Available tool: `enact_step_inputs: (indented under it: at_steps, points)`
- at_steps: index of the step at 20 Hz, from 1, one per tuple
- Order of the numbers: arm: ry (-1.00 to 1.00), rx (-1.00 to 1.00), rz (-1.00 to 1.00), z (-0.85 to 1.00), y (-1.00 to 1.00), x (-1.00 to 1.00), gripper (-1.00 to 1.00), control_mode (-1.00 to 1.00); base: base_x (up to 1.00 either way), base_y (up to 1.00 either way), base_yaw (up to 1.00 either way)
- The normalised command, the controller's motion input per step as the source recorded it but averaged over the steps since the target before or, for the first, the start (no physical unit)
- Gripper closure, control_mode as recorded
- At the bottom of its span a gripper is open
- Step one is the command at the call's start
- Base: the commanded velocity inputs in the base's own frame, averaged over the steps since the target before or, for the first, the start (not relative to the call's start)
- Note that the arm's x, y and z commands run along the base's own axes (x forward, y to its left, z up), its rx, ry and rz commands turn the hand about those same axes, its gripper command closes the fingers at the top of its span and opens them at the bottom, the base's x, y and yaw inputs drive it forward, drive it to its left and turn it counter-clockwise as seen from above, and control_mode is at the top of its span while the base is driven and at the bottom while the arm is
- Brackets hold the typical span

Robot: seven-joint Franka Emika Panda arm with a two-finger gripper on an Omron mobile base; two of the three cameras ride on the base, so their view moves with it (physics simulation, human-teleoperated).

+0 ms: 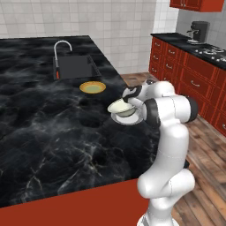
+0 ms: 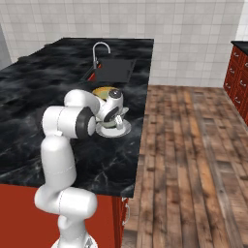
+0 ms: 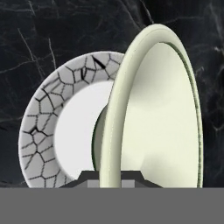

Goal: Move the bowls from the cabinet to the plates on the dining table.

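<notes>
Gripper: the two-finger gripper (image 3: 110,177) is pinched tight on the rim of the cream bowl, its dark fingertips (image 3: 131,176) either side of the wall in the hand view.
Held bowl: the small round matte cream bowl with a greenish tint (image 1: 121,107) hangs from the gripper, tilted, right over the grey plate; whether its base touches the plate I cannot tell.
Bowl, close up: in the hand view the cream bowl (image 3: 153,113) stands edge-on, its rim running up the middle, its pale hollow to the right.
Grey plate: the small round pale grey glassy plate with a crackle-patterned rim (image 3: 48,127) lies flat on the marble under the bowl; from the base cameras its rim (image 1: 128,119) peeks out below the bowl, near the table's right edge.
Orange plate: the small round orange-yellow plate (image 1: 92,87) sits farther along the table, between the grey plate and the sink, bare on top.
Dining table: the broad black marble top with white veining (image 1: 44,128) carries both plates, red wooden front below.
Sink: a dark recessed sink (image 1: 75,66) with an arched silver tap (image 1: 62,45) is set toward the far end.
Arm: the white arm (image 1: 170,132) bends over the table's near edge.
Surroundings: red drawers (image 1: 190,79) line the far wall, wooden floor (image 2: 193,160) beside the table.
</notes>
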Motion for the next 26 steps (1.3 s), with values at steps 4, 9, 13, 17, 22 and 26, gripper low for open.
enact_step_inputs:
  at_steps: [4,9,13,17,22,26]
  points:
    - [-0.03,0.01,0.00,-0.11,0.00,0.10,1.00,-1.00,0.00,0.00,0.00]
    - [-0.02,0.00,-0.01,-0.13,-0.01,0.02,1.00,-1.00,0.00,0.00,0.00]
    - [0.00,0.00,-0.02,-0.14,-0.02,0.00,1.00,-1.00,0.00,0.00,0.00]
    - [0.05,0.00,-0.03,-0.17,0.00,-0.04,1.00,-1.00,0.00,0.00,0.00]
    - [0.08,0.00,-0.01,-0.20,0.00,-0.05,1.00,-1.00,0.00,0.00,0.00]
    - [0.06,0.00,0.00,-0.17,0.00,0.00,-1.00,-1.00,0.00,0.00,0.00]
